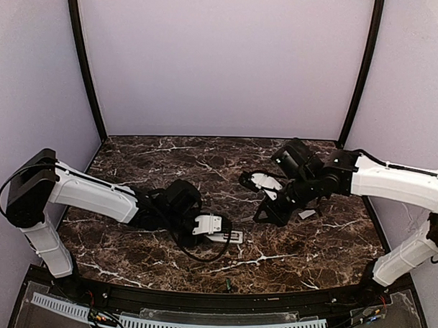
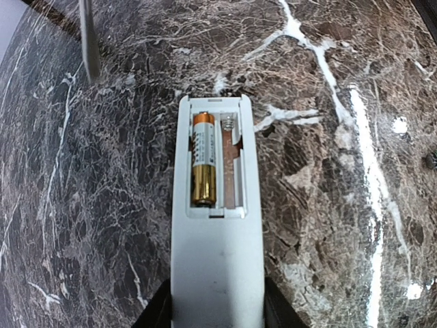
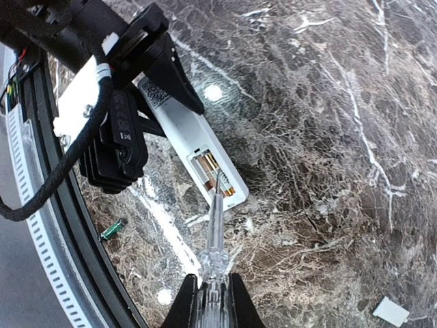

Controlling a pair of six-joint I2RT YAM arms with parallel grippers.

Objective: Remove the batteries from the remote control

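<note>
From above, one end of the remote (image 1: 233, 237) is being hidden by the left pincer (image 1: 218, 231), which is grasping it low on the dark, white-veined marble surface (image 1: 169, 155). The right pincer (image 1: 269, 212) is being lost against that dark stone, and its hold is not being resolved here. A flat white cover (image 1: 307, 214) is lying just beside it.

In the left wrist view, the remote's near end is being cut off by the lower edge, with black fingers (image 2: 158, 316) pressing on both sides. Its compartment is lying open. One gold-and-white battery (image 2: 203, 160) is sitting in the left slot, and the right slot is showing bare copper and a spring. A thin grey tool (image 2: 89, 41) is being cropped at the top, apart from the remote.

In the right wrist view, the right pincer is being shown clenched on the tool's clear handle. The tip is overlapping the compartment, but contact cannot be told. A small green cylinder (image 3: 111, 230) is lying near the black rail.
</note>
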